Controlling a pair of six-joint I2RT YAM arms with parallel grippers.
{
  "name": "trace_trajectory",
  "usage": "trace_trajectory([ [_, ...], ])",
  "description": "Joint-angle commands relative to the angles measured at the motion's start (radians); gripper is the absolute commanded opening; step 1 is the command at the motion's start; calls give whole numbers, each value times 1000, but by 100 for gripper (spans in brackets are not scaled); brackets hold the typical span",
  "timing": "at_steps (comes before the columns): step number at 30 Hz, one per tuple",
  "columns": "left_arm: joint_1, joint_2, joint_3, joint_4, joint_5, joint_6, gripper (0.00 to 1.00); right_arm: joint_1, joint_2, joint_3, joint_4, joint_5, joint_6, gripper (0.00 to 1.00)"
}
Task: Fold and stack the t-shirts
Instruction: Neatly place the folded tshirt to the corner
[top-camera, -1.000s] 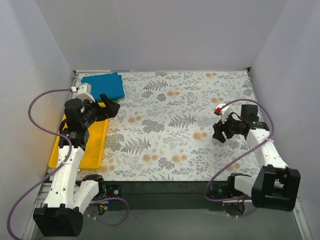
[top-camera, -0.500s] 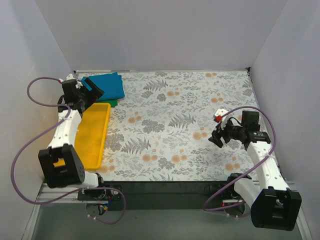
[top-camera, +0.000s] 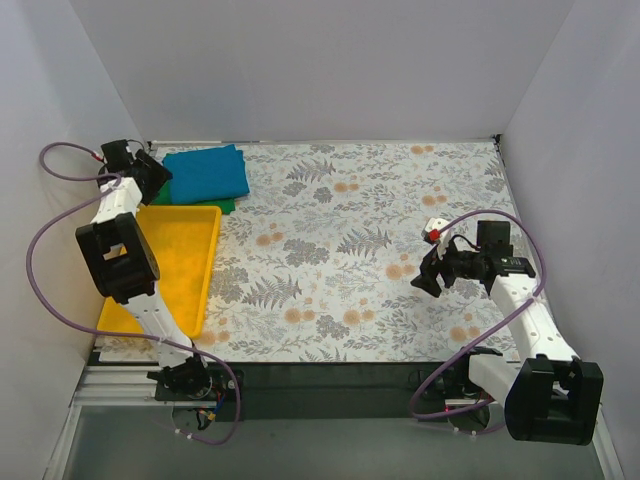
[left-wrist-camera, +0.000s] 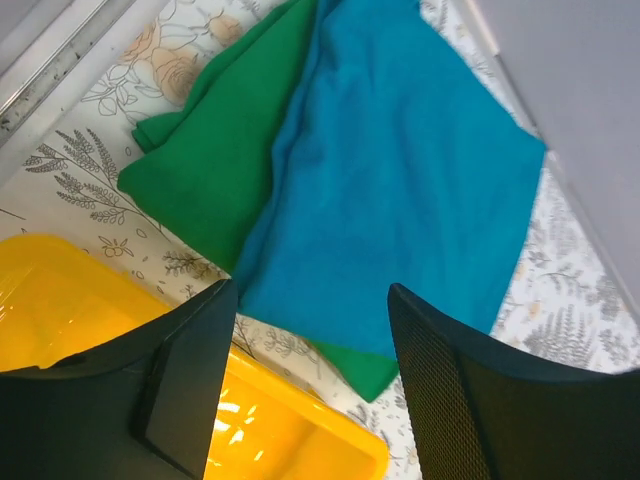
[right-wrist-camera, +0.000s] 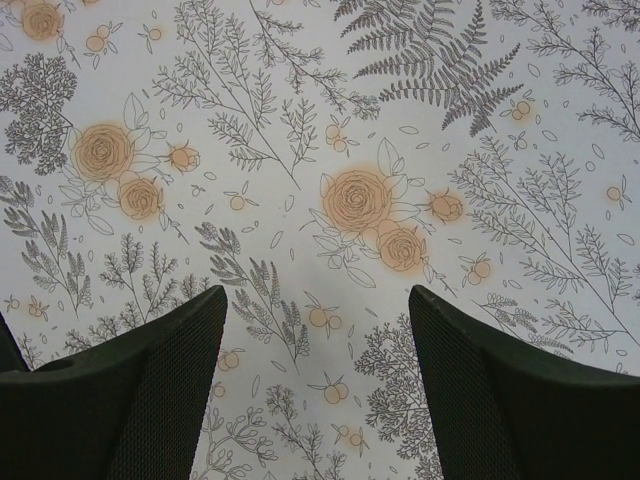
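A folded teal-blue t-shirt (top-camera: 207, 172) lies at the table's back left on top of a folded green t-shirt (top-camera: 224, 206), whose edge sticks out at the near side. The left wrist view shows the teal t-shirt (left-wrist-camera: 400, 170) overlapping the green one (left-wrist-camera: 215, 150). My left gripper (top-camera: 152, 178) hovers just left of the stack, over the tray's far corner. Its jaws (left-wrist-camera: 310, 300) are open with nothing between them. Over bare cloth at the right, my right gripper (top-camera: 428, 277) also stands open (right-wrist-camera: 318, 295) and empty.
A yellow plastic tray (top-camera: 180, 270) sits along the left edge, its far rim (left-wrist-camera: 300, 400) close to the shirts. A floral tablecloth (top-camera: 340, 250) covers the table. White walls close in the left, back and right sides.
My left arm has swung from above the tray to the back-left corner beside the shirts, and its jaws have narrowed somewhat. My right gripper has drifted slightly nearer and to the left.
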Motion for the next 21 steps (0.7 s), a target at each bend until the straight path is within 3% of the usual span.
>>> trace_trajectory([
  [1,-8,25,55,-75,-49,17,59,6,10,32,5,-14,9,80],
  [10,-28,113,79,-116,-92,67,53,14,27,36,5,-3,17,80],
  [21,-32,182,171,-150,-48,101,35,15,36,35,4,0,23,80],
])
